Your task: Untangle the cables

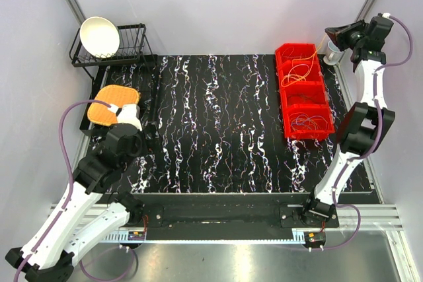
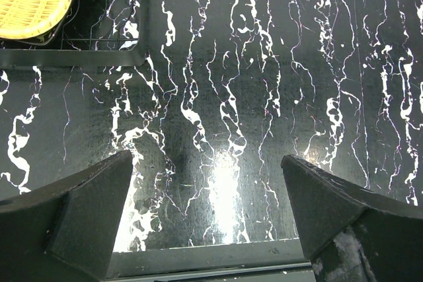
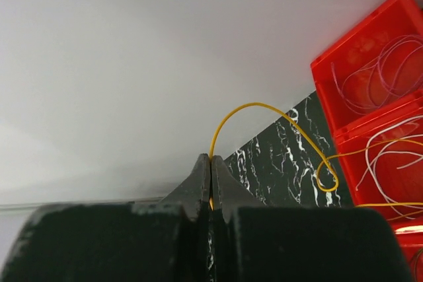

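The cables lie as thin loops in a red four-part bin (image 1: pixel 288 90) at the back right. Orange-yellow loops (image 1: pixel 297 70) fill its second part from the back and pale purple loops (image 1: pixel 307 122) its near part. My right gripper (image 1: pixel 338 34) is raised by the bin's far right corner. In the right wrist view the right gripper (image 3: pixel 211 158) is shut on a yellow cable (image 3: pixel 264 105), which arcs up from the jaws, curls and runs into the bin (image 3: pixel 324 70). My left gripper (image 2: pixel 205 160) hangs open over bare mat at the left, nothing between its fingers.
A black wire dish rack (image 1: pixel 135 44) with a white bowl (image 1: pixel 100 36) stands at the back left. A yellow woven pad (image 1: pixel 109 104) lies beside my left gripper. A white mug (image 1: pixel 330 52) stands near the right gripper. The black marbled mat (image 1: pixel 218 123) covers the table.
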Controlling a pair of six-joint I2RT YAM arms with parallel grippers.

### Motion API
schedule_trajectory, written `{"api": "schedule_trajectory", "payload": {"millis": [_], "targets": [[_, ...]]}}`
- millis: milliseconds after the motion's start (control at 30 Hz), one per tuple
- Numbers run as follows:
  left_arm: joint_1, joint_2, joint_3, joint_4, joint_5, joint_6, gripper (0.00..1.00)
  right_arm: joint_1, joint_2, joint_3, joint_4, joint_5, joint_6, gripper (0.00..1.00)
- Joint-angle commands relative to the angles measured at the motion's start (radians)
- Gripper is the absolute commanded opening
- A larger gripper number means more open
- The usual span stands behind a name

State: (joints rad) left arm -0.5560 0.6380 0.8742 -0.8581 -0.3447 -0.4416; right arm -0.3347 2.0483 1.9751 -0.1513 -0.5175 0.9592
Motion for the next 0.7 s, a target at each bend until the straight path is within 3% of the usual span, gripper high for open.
{"api": "schedule_trajectory", "payload": {"millis": [0,200,367,667], "targets": [[0.005,0.003,-0.003,0.054,0.012,0.012,0.99,0.002,0.029,0.088,-0.039,0.126,-0.007,0.0],[0.004,0.008,-0.003,0.054,0.01,0.014,0.99,0.002,0.043,0.064,-0.067,0.183,-0.045,0.0],[0.004,0.011,-0.004,0.054,0.013,0.014,0.99,0.006,0.001,-0.035,-0.051,0.354,-0.056,0.0],[0.004,0.003,-0.006,0.053,0.009,0.012,0.99,0.037,0.013,-0.041,-0.021,0.485,-0.126,0.0]]}}
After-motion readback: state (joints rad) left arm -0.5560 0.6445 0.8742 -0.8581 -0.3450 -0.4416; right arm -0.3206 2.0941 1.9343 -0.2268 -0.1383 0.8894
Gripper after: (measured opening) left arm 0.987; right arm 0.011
